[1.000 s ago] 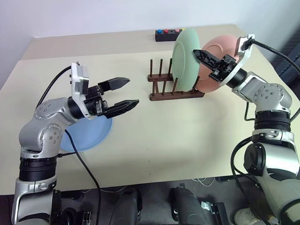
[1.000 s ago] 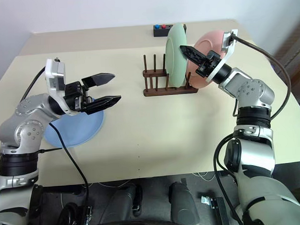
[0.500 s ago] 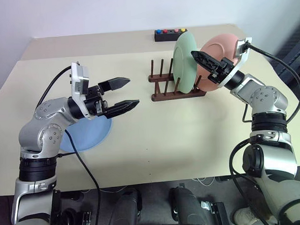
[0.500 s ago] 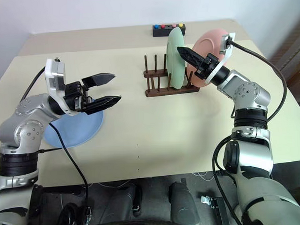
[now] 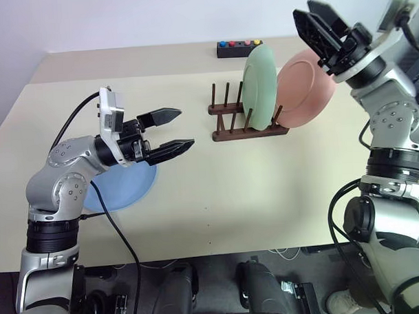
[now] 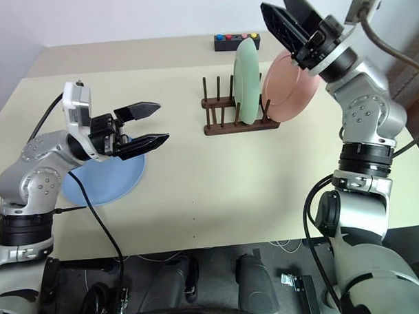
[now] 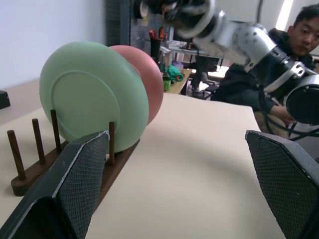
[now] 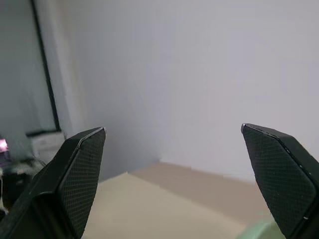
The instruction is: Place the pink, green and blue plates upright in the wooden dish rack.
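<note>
Table (image 5: 266,196) with rack (image 5: 248,131), blue plate (image 5: 124,191)

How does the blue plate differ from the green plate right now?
The blue plate lies flat on the table, partly under the left gripper; the green plate stands on edge between the pegs of the wooden dish rack. The blue one is outside the rack; the green one stands next to the pink plate. Both are plain, round and look similar in size.
</note>
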